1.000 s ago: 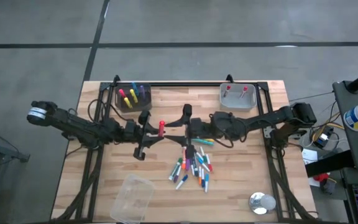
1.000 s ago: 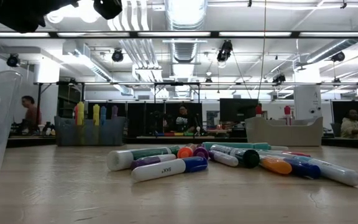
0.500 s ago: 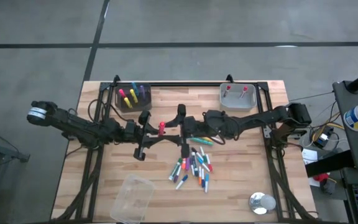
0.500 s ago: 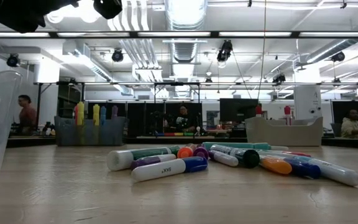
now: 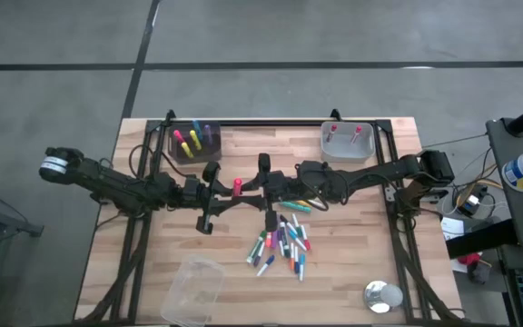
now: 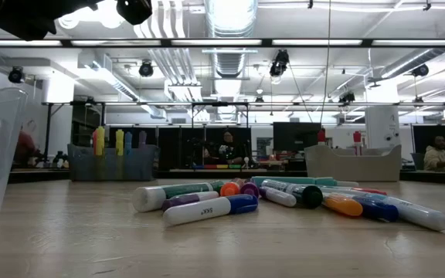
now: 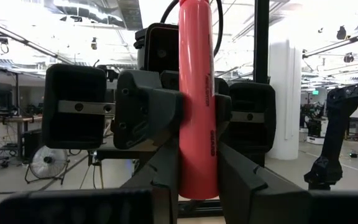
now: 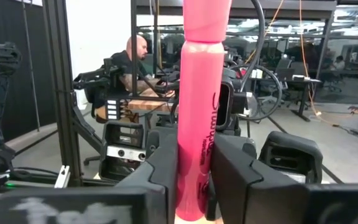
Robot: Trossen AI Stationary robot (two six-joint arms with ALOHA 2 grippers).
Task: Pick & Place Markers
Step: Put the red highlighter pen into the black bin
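Handover at mid-table: our right gripper (image 5: pixel 254 186) has slid in from the right since a second ago and narrowed its fingers around the pink marker (image 5: pixel 237 186).

We now hold that marker upright between both claws, above the table's middle: the left gripper (image 5: pixel 226 189) is clamped on it and the right one pinches the same barrel, probably so the pen can pass across to the right arm. The dark bin (image 5: pixel 194 143) at the back left holds pink, yellow and purple markers standing on end; the grey tray (image 5: pixel 348 151) at the back right holds two red-tipped ones. The loose markers (image 5: pixel 281 243) lie heaped in front, near a clear tub (image 5: pixel 192 291), seemingly empty.
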